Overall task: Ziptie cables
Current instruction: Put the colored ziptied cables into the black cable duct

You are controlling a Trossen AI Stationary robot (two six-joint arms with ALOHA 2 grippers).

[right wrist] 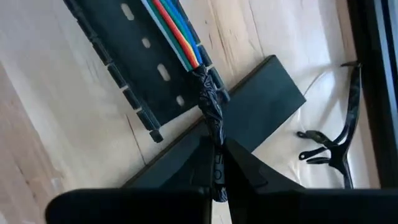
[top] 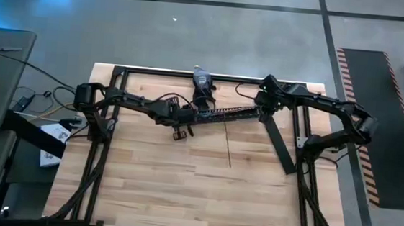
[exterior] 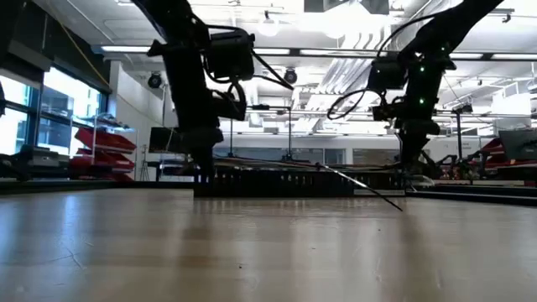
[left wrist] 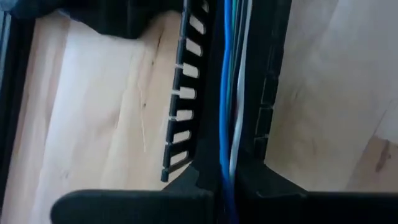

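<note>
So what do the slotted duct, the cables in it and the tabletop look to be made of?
The duct looks like matt black moulded plastic, judging by its even punched slots and comb edge. The cables seem plastic-insulated, with smooth red, green and blue jackets, wrapped dark at the end held in the right gripper. The table looks like pale jointed wood planks with visible grain.

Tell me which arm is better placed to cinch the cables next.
Probably the right: its gripper already pinches the braided end of the cables at the duct's end. The left gripper sits over the duct's other end.
</note>
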